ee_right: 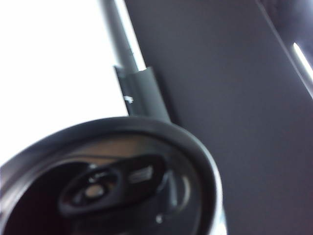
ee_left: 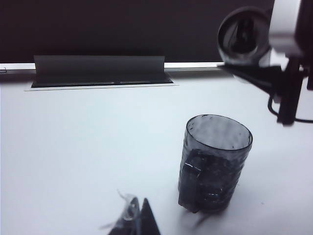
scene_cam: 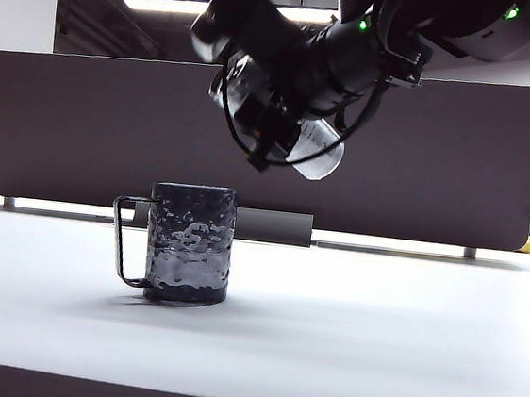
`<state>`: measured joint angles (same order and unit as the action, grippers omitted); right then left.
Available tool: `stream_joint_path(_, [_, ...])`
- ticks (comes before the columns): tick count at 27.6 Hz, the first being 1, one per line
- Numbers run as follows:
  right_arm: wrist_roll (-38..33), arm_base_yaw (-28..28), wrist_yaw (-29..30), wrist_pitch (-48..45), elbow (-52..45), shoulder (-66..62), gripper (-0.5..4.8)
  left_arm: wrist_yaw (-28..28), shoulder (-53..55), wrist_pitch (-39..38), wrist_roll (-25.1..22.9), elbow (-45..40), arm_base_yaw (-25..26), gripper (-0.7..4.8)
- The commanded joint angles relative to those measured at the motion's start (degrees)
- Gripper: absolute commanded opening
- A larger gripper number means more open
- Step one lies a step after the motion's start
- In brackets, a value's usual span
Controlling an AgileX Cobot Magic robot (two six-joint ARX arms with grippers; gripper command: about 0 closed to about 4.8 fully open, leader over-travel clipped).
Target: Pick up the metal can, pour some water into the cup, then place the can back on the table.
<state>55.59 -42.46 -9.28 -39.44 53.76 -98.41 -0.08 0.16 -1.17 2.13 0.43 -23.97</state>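
While the right gripper (scene_cam: 282, 129) clamps the tilted metal can (scene_cam: 316, 149) at the cup's (scene_cam: 190, 243) one o'clock, pouring needs more tip; the left gripper (ee_left: 137, 220) looks closed.

White table (scene_cam: 401, 346), dark front edge. One item standing on it: dark dimpled-glass cup (scene_cam: 190, 243), upright, broad flat handle.

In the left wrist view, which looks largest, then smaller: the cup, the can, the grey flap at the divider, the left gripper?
1. Grey flap, widest.
2. Cup.
3. Metal can, held tilted by the right gripper; only partly visible, so unsure.
4. Left gripper, only its tips visible.
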Motion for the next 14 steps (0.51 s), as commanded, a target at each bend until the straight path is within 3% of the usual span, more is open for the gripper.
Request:
stream_joint_path(1, [-7.48, 0.0, -1.38, -4.44, 0.33, 0.87, 2.42, 0.09, 0.07, 0.39, -0.17, 0.07, 0.09, -0.05])
stream_joint_path(14, [-25.64, 0.24, -8.28, -7.34, 0.31, 0.98, 2.42, 0.09, 0.07, 0.39, -0.17, 0.07, 0.09, -0.05])
